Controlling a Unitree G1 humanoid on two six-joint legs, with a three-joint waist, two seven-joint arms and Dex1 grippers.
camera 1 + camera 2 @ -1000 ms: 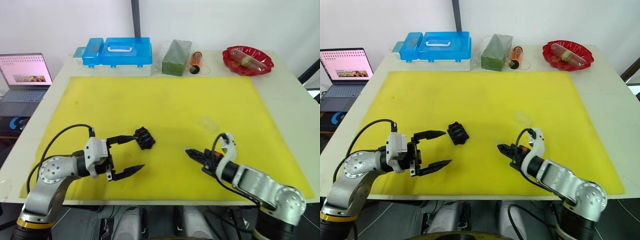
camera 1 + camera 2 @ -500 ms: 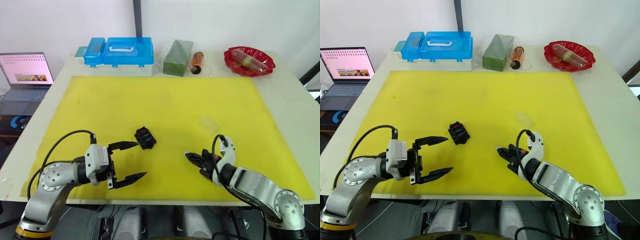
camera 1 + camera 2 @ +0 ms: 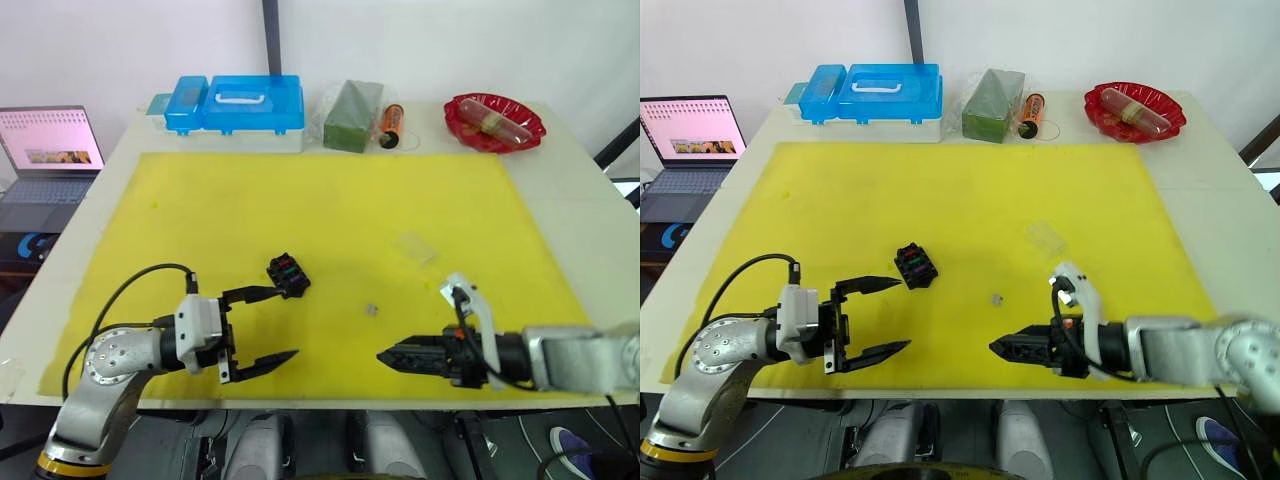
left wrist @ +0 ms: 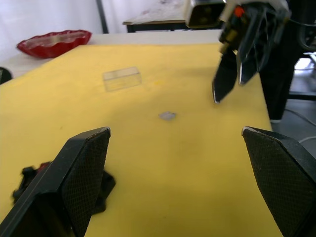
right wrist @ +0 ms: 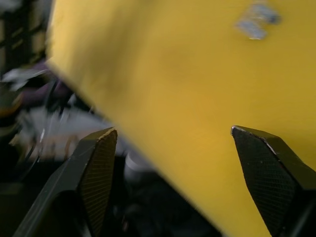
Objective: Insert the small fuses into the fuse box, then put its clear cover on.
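The black fuse box (image 3: 288, 275) sits on the yellow mat (image 3: 300, 200) with red and green fuses in its slots. My left gripper (image 3: 286, 321) is open just in front of it, one fingertip almost touching the box. One small pale grey fuse (image 3: 371, 309) lies loose on the mat, also seen in the left wrist view as the fuse (image 4: 167, 115). The clear cover (image 3: 414, 247) lies flat further right. My right gripper (image 3: 385, 357) is open and empty near the mat's front edge, a little in front of the loose fuse (image 5: 256, 22).
Along the table's back edge stand a blue-lidded case (image 3: 240, 105), a green block (image 3: 353, 115), an orange tube (image 3: 392, 125) and a red bowl (image 3: 495, 120). A laptop (image 3: 50, 150) sits off the table's left side.
My right gripper has opened and let go of the pale fuse, which now lies on the mat. The right arm has drawn back towards the front edge. The left arm barely moved.
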